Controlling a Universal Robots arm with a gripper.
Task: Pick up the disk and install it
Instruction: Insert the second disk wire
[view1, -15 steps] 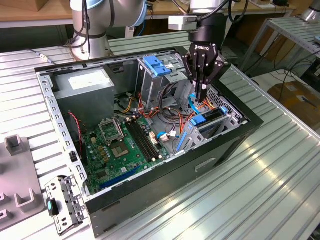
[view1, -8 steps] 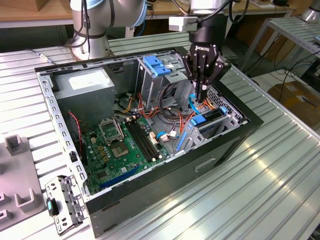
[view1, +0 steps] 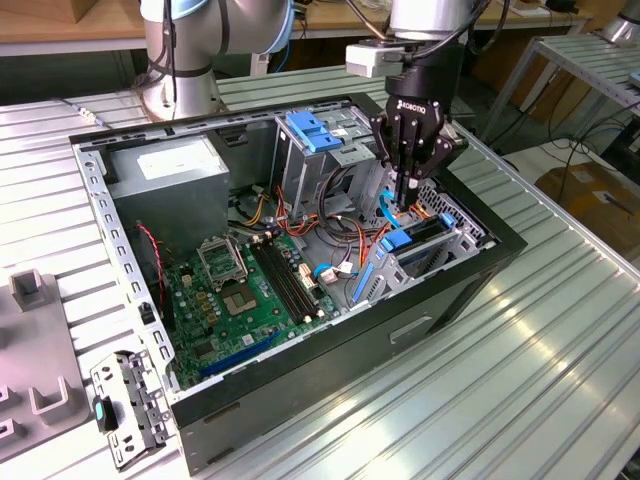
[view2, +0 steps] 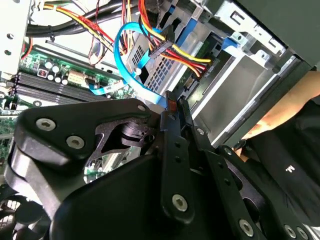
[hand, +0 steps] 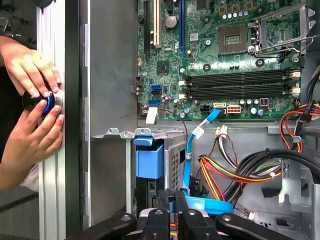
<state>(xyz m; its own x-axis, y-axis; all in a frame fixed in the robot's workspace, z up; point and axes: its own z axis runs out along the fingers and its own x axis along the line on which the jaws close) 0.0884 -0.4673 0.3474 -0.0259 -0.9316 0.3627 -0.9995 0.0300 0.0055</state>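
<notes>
My gripper (view1: 404, 198) reaches down just behind the lower drive cage (view1: 450, 245) at the exterior view's right end of the open computer case (view1: 330, 350). Its fingers (hand: 172, 200) are shut, close together. They are closed on a blue data cable beside the disk (view1: 398, 240), which stands on edge in the cage with its blue rail (hand: 207, 205) showing. A sliver of blue shows at the fingertips (view2: 172, 107) in the second wrist view. Most of the disk is hidden by the cage and the gripper.
Red-yellow power wires (view2: 175, 50) run close beside the fingers. The motherboard (view1: 250, 290), grey power supply (view1: 165, 170) and upper cage with blue latch (view1: 315, 132) fill the case. A person's hands (hand: 30, 75) hold a knob outside the case wall.
</notes>
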